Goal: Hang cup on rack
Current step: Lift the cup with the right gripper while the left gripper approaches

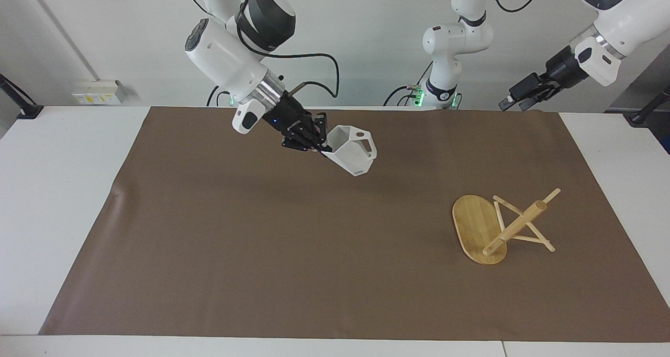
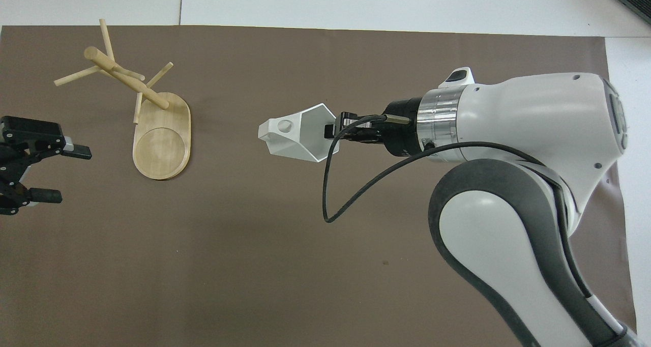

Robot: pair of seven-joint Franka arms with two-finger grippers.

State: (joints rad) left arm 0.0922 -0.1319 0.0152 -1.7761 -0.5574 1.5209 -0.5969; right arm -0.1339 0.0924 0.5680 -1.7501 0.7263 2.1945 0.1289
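In the facing view you look from high across the table toward both arm bases, the whole brown mat (image 1: 335,273) in frame. In the overhead view you look steeply down from above the robots' end, closer in. Both share the mat, the rack (image 1: 494,226) (image 2: 147,118) and the held cup (image 1: 352,150) (image 2: 297,138), turned half around.
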